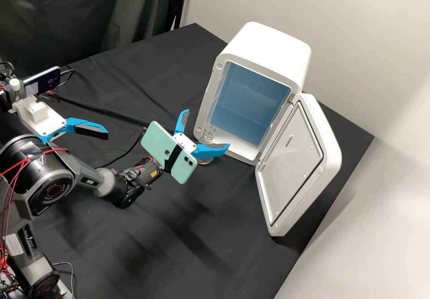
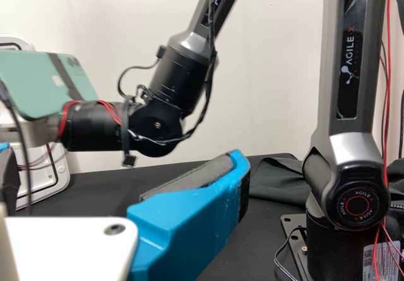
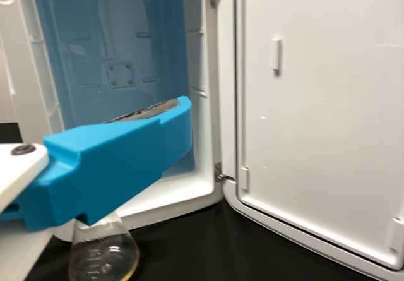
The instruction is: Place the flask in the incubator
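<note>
high view: the right gripper [image 1: 206, 128], white with two bright blue fingers, is spread wide and not closed on anything. the small clear glass conical flask [image 1: 207, 136] stands upright on the black bench [image 1: 179, 240] between the two fingers; contact cannot be told. right wrist view: one blue finger [image 3: 113, 151] crosses in front of the flask's neck. just beyond stands the white box-shaped incubator [image 1: 268, 50] with its blue chamber and its door [image 1: 309, 155] swung open. the left gripper [image 1: 85, 128] hangs well apart, near the bench's left edge.
</note>
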